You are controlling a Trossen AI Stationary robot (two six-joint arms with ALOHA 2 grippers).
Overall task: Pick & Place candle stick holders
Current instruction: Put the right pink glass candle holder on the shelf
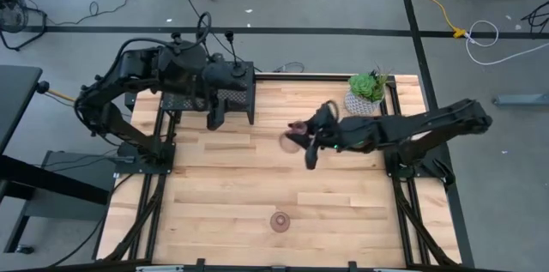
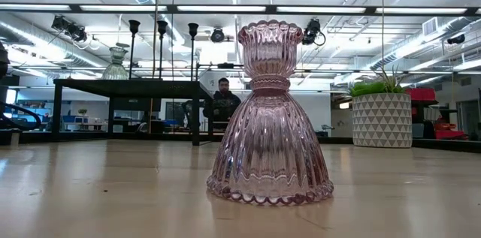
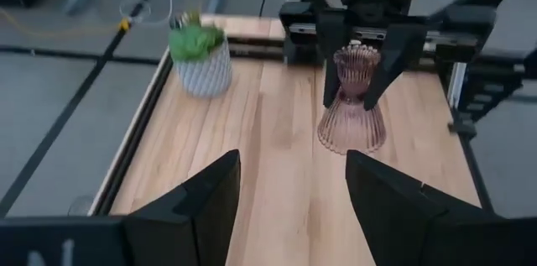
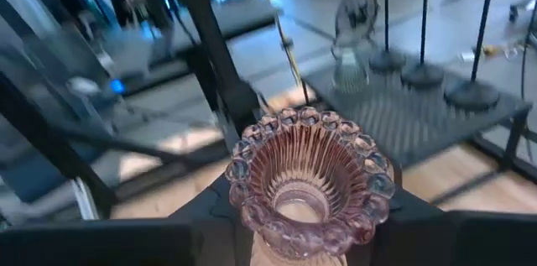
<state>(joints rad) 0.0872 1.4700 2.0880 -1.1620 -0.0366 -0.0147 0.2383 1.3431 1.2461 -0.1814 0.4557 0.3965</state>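
My right gripper [image 1: 310, 142] is shut on a pinkish glass candle stick holder [image 3: 352, 106] above the middle of the table. A second pinkish holder [image 1: 280, 220] stands on its wide base near the table's near edge, filling the low view [image 2: 270, 118]. Three black holders [image 4: 424, 23] and a pale green glass one [image 4: 352, 39] stand on the black mesh box [image 2: 128, 86] at the far left. My left gripper [image 3: 294, 207] hangs open over that box, with nothing between its fingers. My right gripper pinches the pinkish holder between its two fingers, one on each side of its cup and narrow neck [image 3: 359, 81]. The fingers [image 3: 390, 60] come from the table's right, slanting a little down. The holder is upright, cup rim [image 4: 306, 174] up, lifted clear of the table.
A green plant in a white patterned pot [image 1: 369, 93] stands at the far right corner, close behind my right arm. Bare wood lies between the two pinkish holders. A person [image 2: 223, 103] sits in the room beyond the table.
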